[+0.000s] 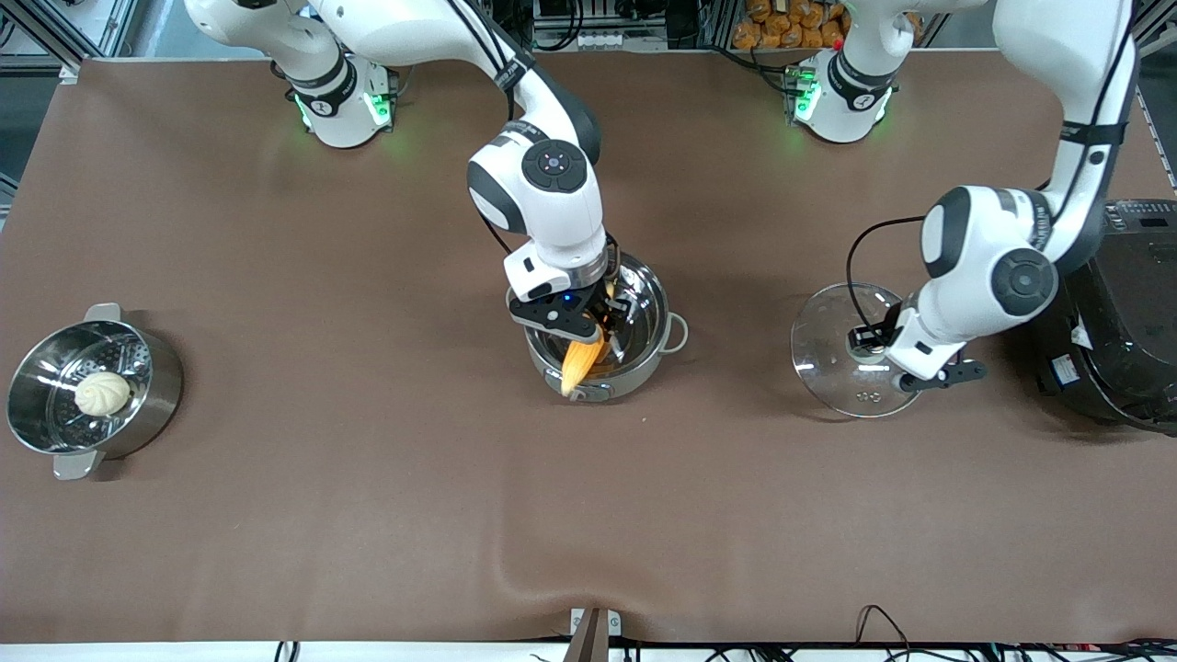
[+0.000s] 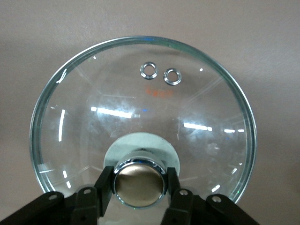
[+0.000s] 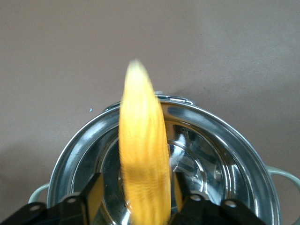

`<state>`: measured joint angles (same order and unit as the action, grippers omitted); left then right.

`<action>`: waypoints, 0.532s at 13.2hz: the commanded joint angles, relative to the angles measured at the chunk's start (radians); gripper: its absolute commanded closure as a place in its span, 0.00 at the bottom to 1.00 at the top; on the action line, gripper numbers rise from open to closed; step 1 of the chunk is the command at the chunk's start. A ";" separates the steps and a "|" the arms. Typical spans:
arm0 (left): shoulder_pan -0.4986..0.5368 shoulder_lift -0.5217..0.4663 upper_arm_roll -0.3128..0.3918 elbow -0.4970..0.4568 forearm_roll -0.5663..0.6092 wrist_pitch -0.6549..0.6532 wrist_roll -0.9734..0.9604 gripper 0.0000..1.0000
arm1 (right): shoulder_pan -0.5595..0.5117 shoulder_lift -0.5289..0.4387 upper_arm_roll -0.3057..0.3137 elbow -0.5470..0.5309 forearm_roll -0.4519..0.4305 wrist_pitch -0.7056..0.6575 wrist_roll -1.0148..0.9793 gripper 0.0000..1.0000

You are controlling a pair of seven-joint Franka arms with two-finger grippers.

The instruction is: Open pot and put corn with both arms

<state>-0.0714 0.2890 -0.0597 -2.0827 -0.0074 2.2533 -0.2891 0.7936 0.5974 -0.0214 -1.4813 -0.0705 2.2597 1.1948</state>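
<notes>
The steel pot [image 1: 655,292] stands open at mid-table on its grey base. My right gripper [image 1: 598,322] hangs over it with its fingers apart. The yellow-orange corn [image 1: 581,361] hangs between them, its point over the pot rim nearer the front camera. In the right wrist view the corn [image 3: 143,154] looks blurred, and a gap shows between it and one finger [image 3: 93,192] of the gripper [image 3: 137,183], above the pot [image 3: 225,129]. The glass lid [image 1: 828,368] hangs over the table toward the left arm's end. My left gripper [image 1: 864,342] is shut on its copper knob [image 2: 139,185], seen in the left wrist view [image 2: 139,180] over the lid [image 2: 140,108].
A steel steamer pot [image 1: 152,391] with a white bun [image 1: 101,393] stands toward the right arm's end. A big black rice cooker [image 1: 1117,313] stands beside the lid at the left arm's end of the brown table [image 1: 368,506].
</notes>
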 commanded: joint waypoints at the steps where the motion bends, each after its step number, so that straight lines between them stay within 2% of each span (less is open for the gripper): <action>1: 0.002 -0.039 -0.008 -0.060 0.024 0.058 0.011 1.00 | -0.005 -0.033 0.009 -0.001 -0.019 -0.052 0.008 0.00; 3: 0.001 -0.011 -0.008 -0.062 0.024 0.063 0.011 1.00 | -0.031 -0.100 0.009 -0.002 -0.019 -0.176 -0.018 0.00; 7: 0.002 0.033 -0.008 -0.063 0.024 0.100 0.011 1.00 | -0.189 -0.269 0.011 -0.004 -0.005 -0.429 -0.295 0.00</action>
<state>-0.0746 0.3121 -0.0631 -2.1406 -0.0028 2.3200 -0.2891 0.6972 0.4238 -0.0297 -1.4508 -0.0755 1.8999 1.0287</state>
